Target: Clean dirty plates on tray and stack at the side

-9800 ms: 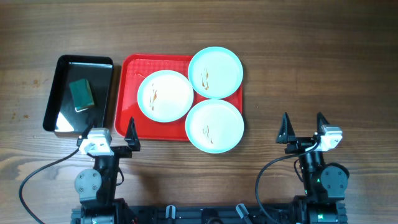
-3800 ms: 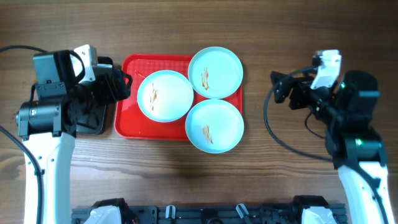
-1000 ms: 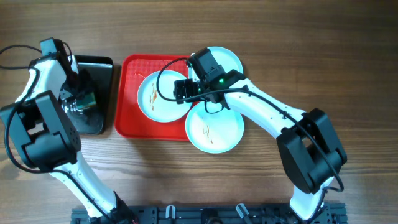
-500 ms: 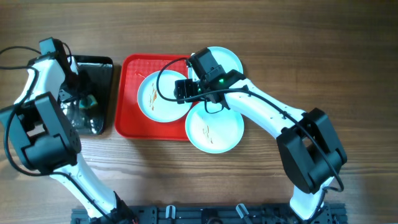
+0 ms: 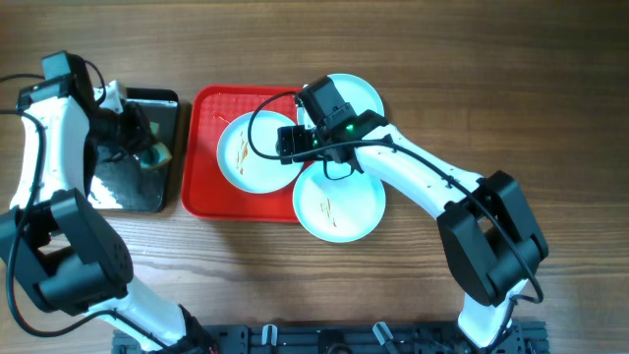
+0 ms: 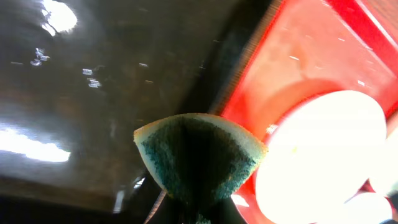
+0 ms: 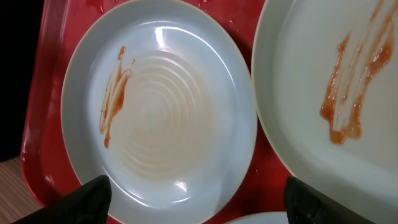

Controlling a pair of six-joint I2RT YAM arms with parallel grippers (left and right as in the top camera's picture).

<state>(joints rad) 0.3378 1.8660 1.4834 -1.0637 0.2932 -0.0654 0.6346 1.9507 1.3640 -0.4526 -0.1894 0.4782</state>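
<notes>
Three pale mint plates lie on the red tray: a left plate, a far plate and a near plate, each with a brown smear. My left gripper is shut on a green sponge, which it holds folded above the right edge of the black tray, beside the red tray. My right gripper hangs open over the right side of the left plate, one fingertip at each side of it. The far plate shows at the right.
The glossy black tray stands left of the red tray, wet and reflective. The right arm reaches across the far and near plates. Bare wooden table surrounds both trays.
My left gripper has shut on the sponge and lifted it off the black tray, moving right toward the red tray. The right arm has stayed in place over the left plate.
</notes>
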